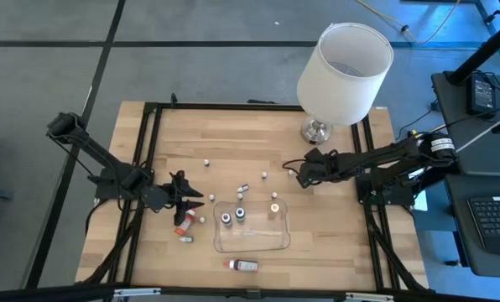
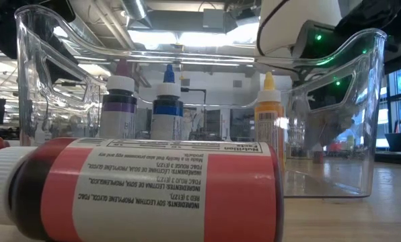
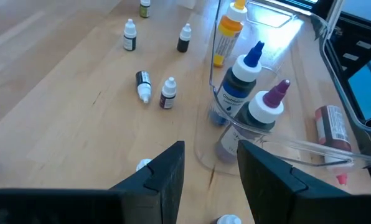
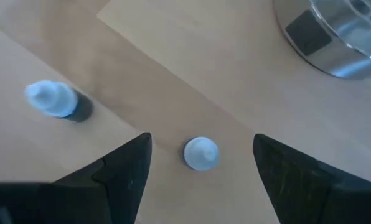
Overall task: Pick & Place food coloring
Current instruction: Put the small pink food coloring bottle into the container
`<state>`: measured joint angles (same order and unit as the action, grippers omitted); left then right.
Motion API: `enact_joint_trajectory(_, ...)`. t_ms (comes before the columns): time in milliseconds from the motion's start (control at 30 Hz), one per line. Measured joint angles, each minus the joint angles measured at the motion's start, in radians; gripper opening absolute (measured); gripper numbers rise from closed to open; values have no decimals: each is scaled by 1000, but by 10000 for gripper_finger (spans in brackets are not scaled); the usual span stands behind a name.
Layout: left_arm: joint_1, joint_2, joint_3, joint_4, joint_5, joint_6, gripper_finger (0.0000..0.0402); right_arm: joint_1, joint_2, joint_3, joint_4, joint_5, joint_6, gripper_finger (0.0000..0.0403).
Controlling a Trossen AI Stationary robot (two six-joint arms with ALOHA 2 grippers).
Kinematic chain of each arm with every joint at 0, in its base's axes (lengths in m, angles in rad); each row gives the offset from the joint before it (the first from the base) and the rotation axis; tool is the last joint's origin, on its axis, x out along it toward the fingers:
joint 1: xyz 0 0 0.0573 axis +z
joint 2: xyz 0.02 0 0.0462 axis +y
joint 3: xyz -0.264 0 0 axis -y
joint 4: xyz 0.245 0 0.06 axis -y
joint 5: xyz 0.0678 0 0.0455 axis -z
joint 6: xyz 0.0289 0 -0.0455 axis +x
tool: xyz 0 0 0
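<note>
My right jaws (image 4: 201,171) stand wide, empty, straddling a small bottle (image 4: 201,153) on the worktop (image 4: 173,62); descend centred, close gently. Left jaws (image 3: 211,174) half-open, empty.

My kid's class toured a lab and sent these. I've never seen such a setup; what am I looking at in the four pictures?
Two dark robot arms work at a wooden table. One picture looks straight down, one sits at table height, and one comes from each arm's wrist. On the table stand a lamp and a clear tray holding three upright food coloring bottles; more small bottles lie scattered outside it. The left gripper hovers beside the tray, open, holding nothing. The right gripper is open above a tiny white-capped bottle.
</note>
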<state>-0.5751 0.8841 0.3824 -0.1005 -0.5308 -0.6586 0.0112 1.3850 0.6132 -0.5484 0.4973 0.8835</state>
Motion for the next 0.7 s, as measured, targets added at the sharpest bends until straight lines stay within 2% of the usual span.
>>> enact_joint_trajectory(233, 0, 0, 0, 0, 0, 0, 144, -35, 31, 0, 4, -29, 2, 263)
enact_joint_trajectory(700, 0, 0, 0, 0, 1, 0, 143, -57, 31, 0, 7, -39, -34, 111)
